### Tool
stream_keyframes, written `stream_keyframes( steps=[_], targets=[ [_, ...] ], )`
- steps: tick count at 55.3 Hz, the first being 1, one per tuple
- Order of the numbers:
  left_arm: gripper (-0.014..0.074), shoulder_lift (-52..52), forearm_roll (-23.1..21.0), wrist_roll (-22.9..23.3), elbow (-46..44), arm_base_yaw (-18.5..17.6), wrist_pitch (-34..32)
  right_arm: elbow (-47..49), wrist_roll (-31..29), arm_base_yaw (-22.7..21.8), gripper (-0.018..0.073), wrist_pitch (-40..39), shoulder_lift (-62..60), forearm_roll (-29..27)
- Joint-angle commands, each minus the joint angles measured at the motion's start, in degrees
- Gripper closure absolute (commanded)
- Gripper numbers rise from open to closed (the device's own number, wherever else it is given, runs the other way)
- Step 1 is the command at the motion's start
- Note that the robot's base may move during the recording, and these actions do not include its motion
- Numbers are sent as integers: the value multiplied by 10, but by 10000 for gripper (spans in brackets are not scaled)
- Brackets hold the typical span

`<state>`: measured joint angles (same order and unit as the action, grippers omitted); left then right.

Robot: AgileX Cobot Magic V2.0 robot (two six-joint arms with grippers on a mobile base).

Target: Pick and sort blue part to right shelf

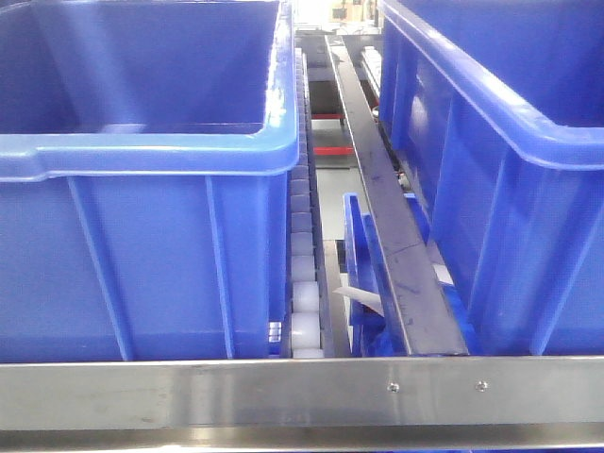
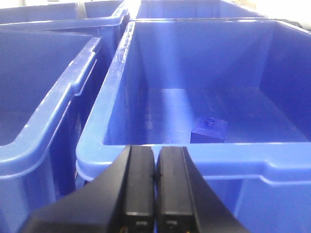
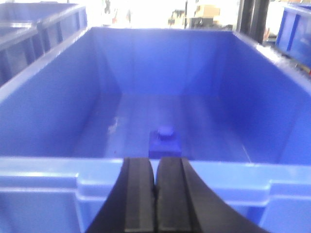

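Already a blue part (image 3: 164,141) rests near the bin's (image 3: 48,111) near wall; both grippers' fingers (image 2: 139,184) (image 3: 140,194) hover pressed together outside its rim.

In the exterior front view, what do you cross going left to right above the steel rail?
Left blue bin → white roller track → dark divider rail → right blue bin.
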<state>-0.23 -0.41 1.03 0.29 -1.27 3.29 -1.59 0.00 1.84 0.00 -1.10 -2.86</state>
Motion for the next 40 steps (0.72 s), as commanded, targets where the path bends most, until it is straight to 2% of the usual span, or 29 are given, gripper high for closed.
stream_keyframes(
  steps=[1,40],
  targets=[
    [472,-14,-5,0,17,1,-53,3,0,0,501,-57,-6,7],
    [472,-14,-5,0,17,1,-53,4,0,0,501,-55,-6,7]
  ],
)
